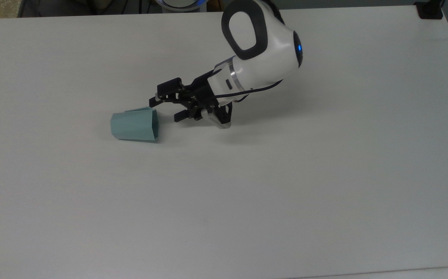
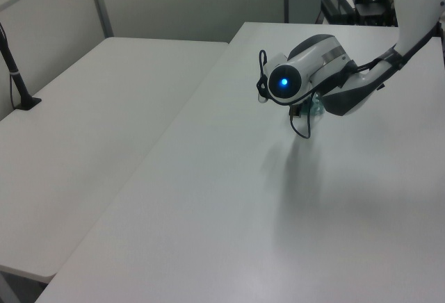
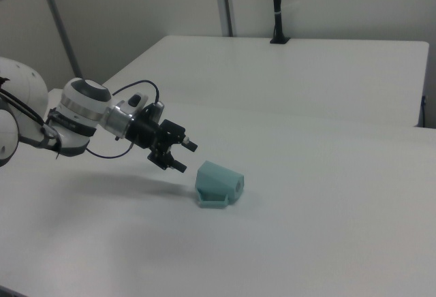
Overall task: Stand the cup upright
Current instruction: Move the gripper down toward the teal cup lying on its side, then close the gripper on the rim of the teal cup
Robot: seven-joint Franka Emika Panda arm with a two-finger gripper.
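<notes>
Teal cup point(image 1: 134, 124) lies on its side, mouth facing the gripper point(image 1: 166, 109) — jaws spread wide, just beside the rim, approaching; next, straddle the rim wall and close.

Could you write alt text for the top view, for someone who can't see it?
A small teal cup lies on its side on a white table, while a robot arm's open black gripper reaches toward its mouth from the top view's right.

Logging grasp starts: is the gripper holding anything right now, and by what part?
Nothing is held. The gripper is open beside the mouth of the cup, which lies on its side.
</notes>
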